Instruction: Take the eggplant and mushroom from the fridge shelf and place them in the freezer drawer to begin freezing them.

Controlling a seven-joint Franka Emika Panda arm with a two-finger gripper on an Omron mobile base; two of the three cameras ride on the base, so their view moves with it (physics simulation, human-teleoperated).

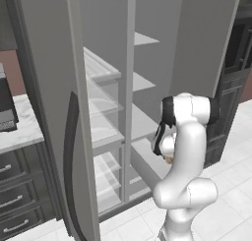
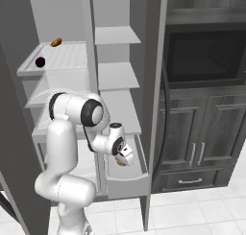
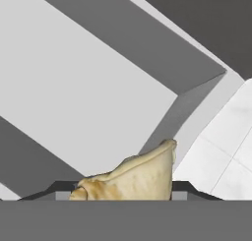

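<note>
On the upper left fridge shelf (image 2: 67,56) in the right base view lie a dark round eggplant (image 2: 40,62) and, further back, a small orange-brown item (image 2: 56,41). Lower and to the right, the pincer (image 2: 123,159) is closed on the tan mushroom (image 3: 129,178), hanging over the pulled-out light grey freezer drawer (image 2: 126,183). Right of the fridge stands a dark cabinet (image 2: 202,138).
</note>
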